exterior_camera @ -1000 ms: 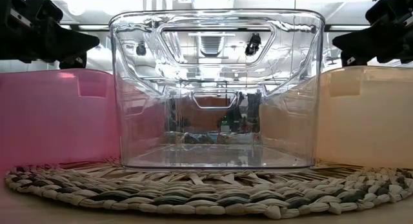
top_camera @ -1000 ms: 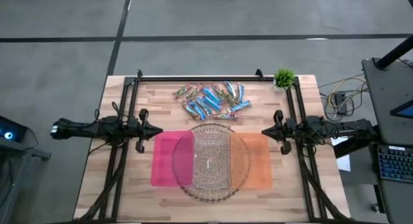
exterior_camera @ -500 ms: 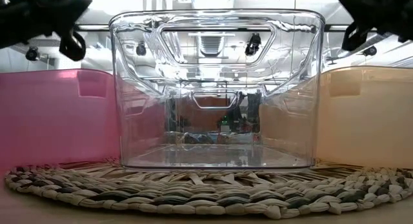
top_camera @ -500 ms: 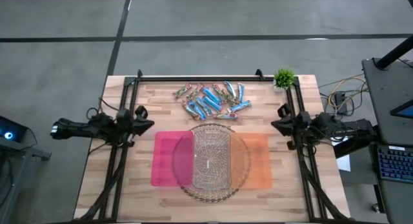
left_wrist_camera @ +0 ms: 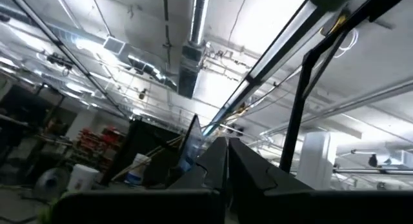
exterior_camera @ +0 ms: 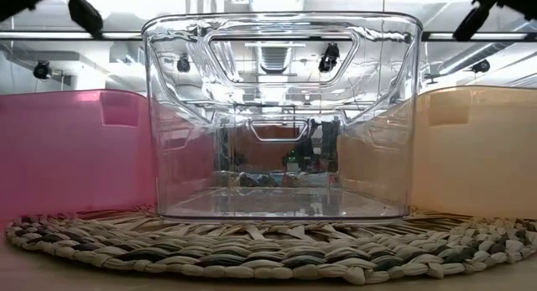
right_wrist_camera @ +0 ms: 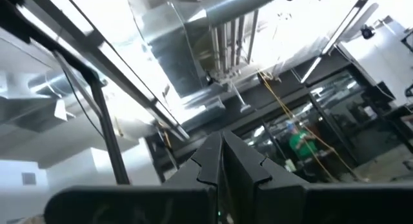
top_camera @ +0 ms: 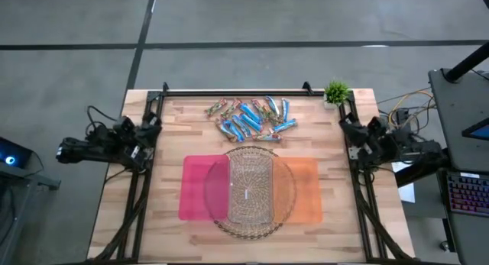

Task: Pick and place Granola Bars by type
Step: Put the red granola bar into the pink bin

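- Mostly hidden from the low view: granola bars (top_camera: 250, 117), blocked by the clear bin (exterior_camera: 281, 115), showing only as dim shapes through its walls.
- Hard to separate by type from above; blue wrappers dominant, several green-and-red ones mixed in, all heaped in one loose cluster on the far middle of the table (top_camera: 160, 211).
- Cut off at the low view's top corners: just dark scraps of both arms.
- Pointed up at ceiling ducts and lights in both wrist views, so nothing of the table seen there.
- Left gripper (left_wrist_camera: 226, 162): jaws pressed together, tips meeting, nothing between them, touching nothing.
- Right gripper (right_wrist_camera: 221, 161): jaws likewise closed tight and empty.
- Left arm folded back at the table's left edge, gripper angled upward, well apart from the bars.
- Right arm folded back at the right edge, tilted up the same way, just near of the small potted plant (top_camera: 335, 92) in the far right corner.
- Clear bin standing at the middle of a round woven mat (exterior_camera: 252, 249), pink bin (top_camera: 200, 187) touching it on the left, orange bin (top_camera: 304, 189) on the right.
- All three bins near of the bars, with bare wood between; no bar visible inside any of them.
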Action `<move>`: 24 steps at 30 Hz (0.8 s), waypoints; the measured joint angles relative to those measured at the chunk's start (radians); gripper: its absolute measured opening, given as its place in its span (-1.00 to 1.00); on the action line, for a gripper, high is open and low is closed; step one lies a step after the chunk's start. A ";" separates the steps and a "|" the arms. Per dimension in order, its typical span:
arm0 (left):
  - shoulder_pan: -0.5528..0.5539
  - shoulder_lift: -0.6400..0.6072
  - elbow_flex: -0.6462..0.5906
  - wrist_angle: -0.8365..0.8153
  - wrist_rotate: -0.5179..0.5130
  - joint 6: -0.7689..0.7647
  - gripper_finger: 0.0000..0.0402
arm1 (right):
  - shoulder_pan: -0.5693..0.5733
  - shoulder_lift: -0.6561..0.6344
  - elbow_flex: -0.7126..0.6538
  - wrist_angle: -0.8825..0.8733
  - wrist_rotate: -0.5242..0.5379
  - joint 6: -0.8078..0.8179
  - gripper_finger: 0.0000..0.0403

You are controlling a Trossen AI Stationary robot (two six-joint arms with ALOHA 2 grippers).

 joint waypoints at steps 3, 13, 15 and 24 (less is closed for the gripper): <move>0.000 0.073 0.105 -0.080 -0.001 0.037 -1.00 | 0.000 0.041 0.090 -0.047 0.000 -0.029 -0.96; 0.000 0.376 0.499 -0.383 -0.003 0.139 -1.00 | 0.001 0.306 0.480 -0.443 0.043 -0.117 -0.96; 0.000 0.432 0.563 -0.407 -0.003 0.171 -1.00 | 0.001 0.368 0.562 -0.555 0.074 -0.127 -0.96; 0.000 0.601 0.734 -0.510 -0.057 0.258 -1.00 | 0.001 0.604 0.862 -0.880 0.106 -0.270 -0.96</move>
